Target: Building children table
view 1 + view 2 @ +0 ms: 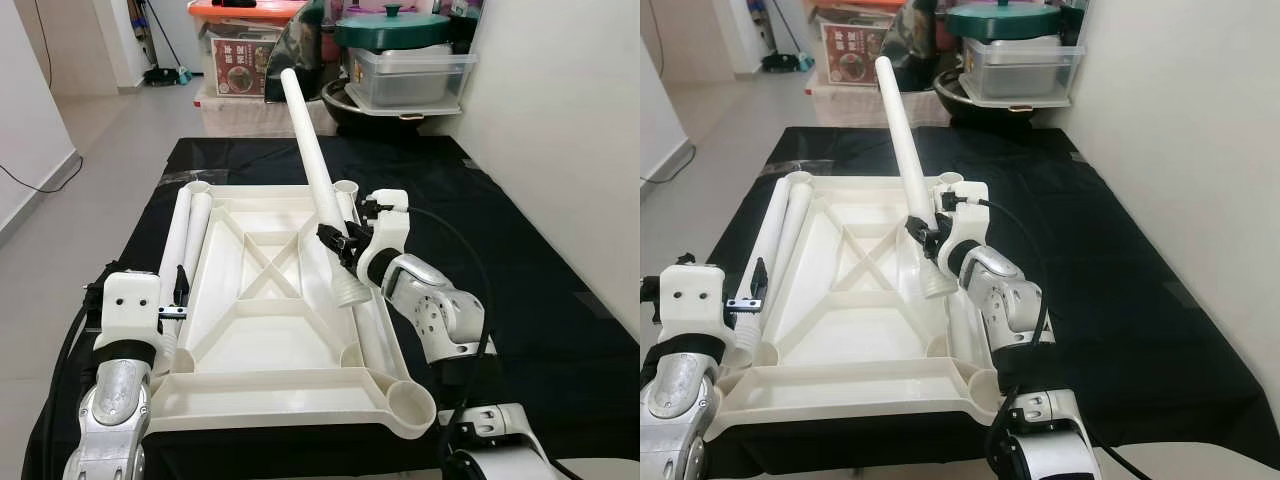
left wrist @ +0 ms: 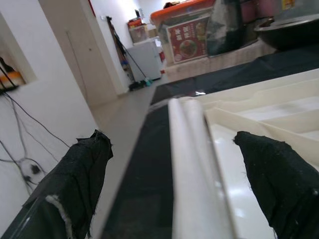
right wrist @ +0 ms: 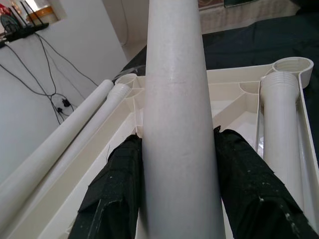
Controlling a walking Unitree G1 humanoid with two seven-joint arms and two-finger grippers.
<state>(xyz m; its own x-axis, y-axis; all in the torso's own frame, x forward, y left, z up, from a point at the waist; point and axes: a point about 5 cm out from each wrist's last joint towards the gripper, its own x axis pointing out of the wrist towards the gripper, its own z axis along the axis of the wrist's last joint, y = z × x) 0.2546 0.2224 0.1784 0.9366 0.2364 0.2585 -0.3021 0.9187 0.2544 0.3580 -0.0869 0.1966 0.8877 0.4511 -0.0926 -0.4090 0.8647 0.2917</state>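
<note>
Now my right gripper (image 1: 338,243) pinches a white table leg (image 1: 312,160) tilted above the upturned tabletop (image 1: 290,395); next, its threaded end needs steering into a corner socket (image 1: 411,404). My left gripper (image 2: 174,174) hangs spread beside two spare legs (image 1: 183,232)

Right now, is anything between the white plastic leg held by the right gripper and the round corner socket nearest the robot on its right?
Yes: another white leg lies inside the upturned tabletop along its right rim, ending just short of that socket.
</note>
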